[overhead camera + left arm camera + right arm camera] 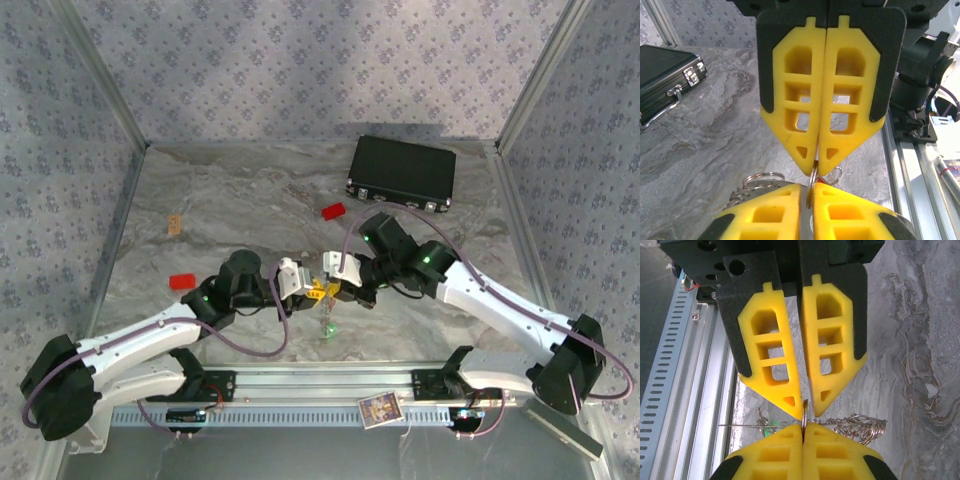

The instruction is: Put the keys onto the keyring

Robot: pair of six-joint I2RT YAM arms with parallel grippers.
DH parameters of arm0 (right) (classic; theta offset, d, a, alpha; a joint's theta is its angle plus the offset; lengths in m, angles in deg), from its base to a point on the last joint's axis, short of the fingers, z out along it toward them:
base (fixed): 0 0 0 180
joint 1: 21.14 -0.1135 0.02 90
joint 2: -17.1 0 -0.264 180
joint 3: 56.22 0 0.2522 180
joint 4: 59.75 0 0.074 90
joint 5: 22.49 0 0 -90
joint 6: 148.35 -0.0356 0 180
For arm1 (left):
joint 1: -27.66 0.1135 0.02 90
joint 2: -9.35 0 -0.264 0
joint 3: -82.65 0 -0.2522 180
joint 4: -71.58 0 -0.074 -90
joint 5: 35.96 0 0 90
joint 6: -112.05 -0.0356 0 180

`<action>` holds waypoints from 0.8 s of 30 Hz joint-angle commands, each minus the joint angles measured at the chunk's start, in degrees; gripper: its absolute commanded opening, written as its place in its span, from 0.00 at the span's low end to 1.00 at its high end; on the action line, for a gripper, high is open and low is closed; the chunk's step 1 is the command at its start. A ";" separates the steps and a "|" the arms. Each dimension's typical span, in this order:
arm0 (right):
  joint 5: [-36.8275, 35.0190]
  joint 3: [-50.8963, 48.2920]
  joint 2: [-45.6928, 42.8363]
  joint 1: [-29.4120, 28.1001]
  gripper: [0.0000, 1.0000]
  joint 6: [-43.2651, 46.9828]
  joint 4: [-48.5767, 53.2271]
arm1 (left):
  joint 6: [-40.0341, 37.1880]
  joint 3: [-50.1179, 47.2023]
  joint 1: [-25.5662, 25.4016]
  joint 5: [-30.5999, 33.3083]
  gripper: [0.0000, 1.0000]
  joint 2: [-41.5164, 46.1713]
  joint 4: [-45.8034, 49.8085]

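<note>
**Keyring (812, 181) edge-on between the two tools**

You have the right gripper (818, 167) pressed closed on the ring, tip to tip with the left gripper (807, 409). The left fingers (770, 365) stand a narrow slit apart around the ring, and whether they pinch it cannot be told. The green key (327, 327) shows just nearside of the tips.

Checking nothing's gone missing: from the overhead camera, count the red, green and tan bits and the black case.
Red pieces: 2
Green key: 1
Tan piece: 1
Black case: 1
Total: 5
</note>
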 commanded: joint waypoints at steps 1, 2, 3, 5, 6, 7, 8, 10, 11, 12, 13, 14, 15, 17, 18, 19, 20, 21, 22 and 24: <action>0.85 2.19 0.60 -1.22 0.00 1.03 0.95 | -0.83 1.78 -0.16 -1.54 0.10 -0.31 -0.98; 0.84 2.11 0.70 -1.36 0.00 0.82 0.46 | -0.74 1.79 -0.16 -1.76 0.10 -0.37 -1.19; 0.87 1.85 0.74 -1.40 0.00 0.36 -0.20 | -0.72 1.79 -0.16 -1.86 0.10 -0.40 -1.24; 1.16 1.45 0.51 -1.48 0.00 -0.45 -1.45 | -0.60 1.79 -0.16 -2.14 0.08 -0.56 -1.32; 1.51 1.02 0.18 -1.44 0.00 -0.89 -3.16 | -0.64 1.78 -0.16 -2.17 0.04 -0.66 -1.29; 1.74 0.52 -0.23 -1.39 0.00 -1.40 -4.12 | -0.61 1.70 -0.10 -2.21 0.00 -0.68 -1.36; 1.75 0.12 -0.66 -1.28 0.00 -1.85 -4.88 | -0.60 1.64 -0.16 -2.18 0.00 -0.67 -1.41; 2.18 -1.68 -2.11 -0.45 0.11 -3.75 -7.16 | -0.45 0.99 -0.16 -1.93 0.00 -0.24 -2.37; 2.81 -2.90 -2.99 0.20 0.18 -4.78 -8.49 | -0.22 0.32 -0.12 -1.62 0.00 0.08 -3.47; 3.78 -4.28 -3.92 0.94 0.24 -5.85 -10.15 | 0.17 -0.60 -0.16 -1.18 0.00 0.53 -5.29; 4.82 -6.09 -4.97 1.96 0.28 -7.26 -12.31 | 0.86 -1.75 -0.09 -0.64 0.00 0.95 -7.50; 5.58 -7.65 -6.04 2.91 0.29 -8.33 -14.42 | 1.52 -2.76 -0.16 -0.16 0.00 1.28 -9.83; 6.63 -9.38 -7.12 3.66 0.29 -9.52 -16.21 | 2.81 -4.09 -0.14 0.21 0.00 1.61 -12.68; 7.41 -12.21 -8.86 4.50 0.30 -11.56 -19.78 | 5.73 -6.25 -0.16 0.50 0.00 1.54 -18.68; 7.68 -13.20 -9.45 4.64 0.30 -12.20 -20.87 | 7.45 -7.40 -0.16 0.48 0.00 1.15 -21.90; 7.78 -13.95 -9.77 4.58 0.30 -12.60 -21.61 | 9.12 -8.33 -0.10 0.29 0.00 0.70 -25.39; 7.80 -14.66 -10.00 4.62 0.30 -13.27 -22.28 | 10.54 -8.88 -0.14 0.11 0.00 0.22 -27.83; 7.77 -15.25 -10.00 4.58 0.31 -13.58 -22.82 | 11.65 -9.44 -0.16 -0.27 0.00 -0.28 -29.77; 7.89 -15.61 -9.87 4.63 0.31 -13.86 -23.11 | 12.29 -9.61 -0.16 -0.54 0.00 -0.86 -30.91; 8.03 -15.99 -9.48 4.66 0.31 -14.13 -23.18 | 12.60 -9.73 -0.16 -0.84 0.00 -1.28 -31.63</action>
